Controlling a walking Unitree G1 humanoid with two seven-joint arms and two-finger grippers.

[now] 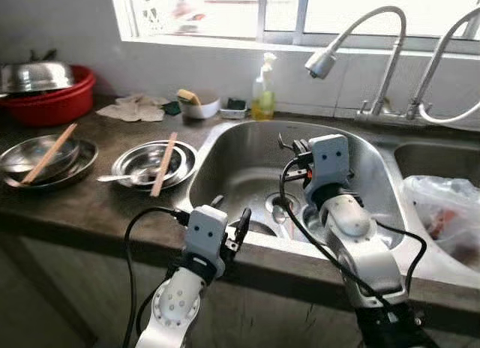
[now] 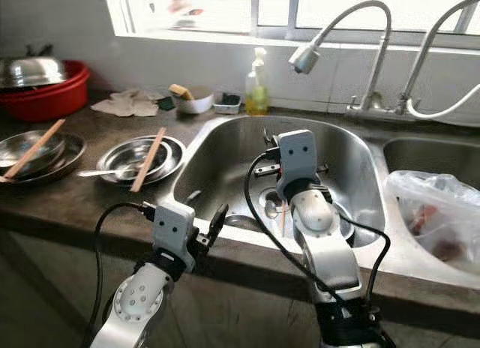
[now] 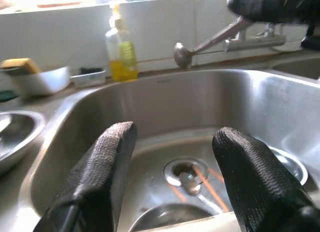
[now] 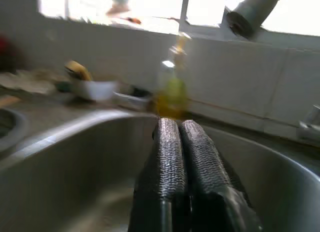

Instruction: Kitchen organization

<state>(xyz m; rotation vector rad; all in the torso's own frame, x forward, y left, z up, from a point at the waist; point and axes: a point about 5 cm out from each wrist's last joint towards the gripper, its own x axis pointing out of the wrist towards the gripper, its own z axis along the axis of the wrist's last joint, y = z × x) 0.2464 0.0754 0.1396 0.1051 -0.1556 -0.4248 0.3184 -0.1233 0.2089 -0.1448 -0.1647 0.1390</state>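
Note:
My left gripper hovers at the front rim of the steel sink, open with nothing between its fingers. My right gripper is held over the sink basin, shut on a metal spoon. At the drain lie a spoon and orange chopsticks. A steel bowl sits on the sink floor near the front wall. On the dark counter to the left, a steel bowl holds a wooden chopstick and a spoon. Farther left, another bowl carries a chopstick.
A yellow soap bottle and a white bowl with a sponge stand behind the sink. A red basin with a steel lid is at the back left. Two faucets arch overhead. A plastic bag fills the right basin.

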